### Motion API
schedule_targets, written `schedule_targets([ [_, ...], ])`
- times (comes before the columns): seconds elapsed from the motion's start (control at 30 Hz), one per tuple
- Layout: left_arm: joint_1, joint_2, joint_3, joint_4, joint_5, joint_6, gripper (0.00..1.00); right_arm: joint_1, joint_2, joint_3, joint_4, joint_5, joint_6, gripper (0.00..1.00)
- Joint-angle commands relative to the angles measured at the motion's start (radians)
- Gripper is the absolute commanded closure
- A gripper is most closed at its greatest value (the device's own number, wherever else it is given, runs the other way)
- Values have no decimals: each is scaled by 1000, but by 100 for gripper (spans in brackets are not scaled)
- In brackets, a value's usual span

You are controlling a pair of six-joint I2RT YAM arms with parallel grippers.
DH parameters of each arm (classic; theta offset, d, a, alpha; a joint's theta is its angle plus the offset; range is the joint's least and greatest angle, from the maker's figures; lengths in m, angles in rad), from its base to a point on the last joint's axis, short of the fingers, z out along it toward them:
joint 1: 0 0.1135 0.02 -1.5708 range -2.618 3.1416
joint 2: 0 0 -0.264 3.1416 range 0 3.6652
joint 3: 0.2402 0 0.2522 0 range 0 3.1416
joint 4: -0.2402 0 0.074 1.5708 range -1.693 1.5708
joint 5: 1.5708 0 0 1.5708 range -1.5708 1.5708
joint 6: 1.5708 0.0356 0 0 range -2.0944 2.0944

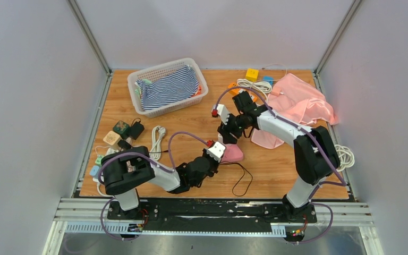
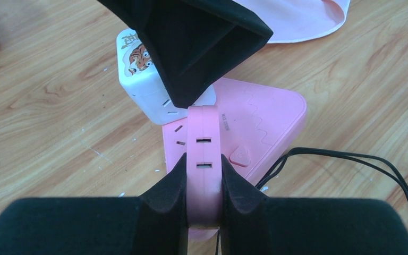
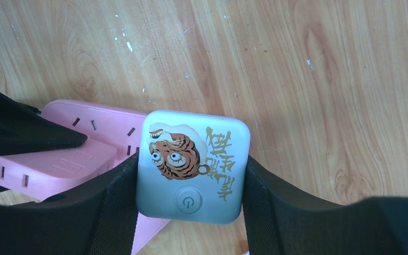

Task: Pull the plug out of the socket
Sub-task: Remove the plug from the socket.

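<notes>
White plug [image 3: 191,167] with tiger picture sits on corner of pink socket [image 2: 260,122], near middle of wood table [image 2: 58,106]. Right gripper [image 3: 190,186] squeezes plug from both sides. Left gripper [image 2: 204,180] pinches thin pink plug on socket, just beside white plug. Pink cloth [image 2: 297,18] lies behind.

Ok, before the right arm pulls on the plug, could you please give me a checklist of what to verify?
1. Left gripper clamped on pink socket block: not ok, it holds the thin pink plug instead.
2. Right gripper clamped on white tiger plug: ok, held from both sides.
3. Plug separated from socket: not ok, it sits against the pink face.
4. How deep it is seated: cannot tell, hidden.
5. Black cable away from the plug: ok, it trails off the opposite side.
</notes>
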Motion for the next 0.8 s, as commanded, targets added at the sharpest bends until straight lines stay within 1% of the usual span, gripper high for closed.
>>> schedule_targets([
  [0.0, -17, -46, 37, 98, 11, 20, 100, 21, 124, -83, -144, 177, -86, 100],
  [0.07, 29, -59, 21, 106, 127, -70, 100, 20, 125, -83, -143, 180, -86, 100],
  [0.17, 94, -63, 1, 128, 242, -179, 100, 22, 126, -82, -144, 183, -84, 100],
  [0.23, 95, -53, 14, 120, 255, -150, 100, 23, 127, -82, -144, 187, -84, 100],
  [0.27, 82, -50, 21, 112, 230, -109, 100, 24, 128, -82, -144, 191, -84, 100],
  [0.37, -22, -37, 56, 78, 29, 84, 100, 25, 130, -81, -144, 195, -84, 100],
  [0.4, -44, -31, 73, 63, -16, 121, 100, 26, 129, -80, -143, 195, -84, 100],
  [0.47, -47, -27, 86, 35, -29, 109, 100, 26, 132, -80, -144, 197, -83, 100],
  [0.5, -40, -31, 83, 27, -14, 70, 100, 26, 132, -80, -144, 198, -83, 100],
  [0.53, -19, -43, 77, 22, 30, 23, 100, 26, 132, -80, -144, 199, -83, 100],
  [0.63, 74, -72, 51, 32, 250, -145, 100, 27, 134, -78, -144, 200, -83, 100],
  [0.67, 88, -73, 39, 52, 280, -167, 100, 27, 135, -78, -144, 201, -83, 100],
  [0.77, 94, -75, 16, 101, 280, -167, 100, 26, 137, -78, -145, 208, -83, 100],
])
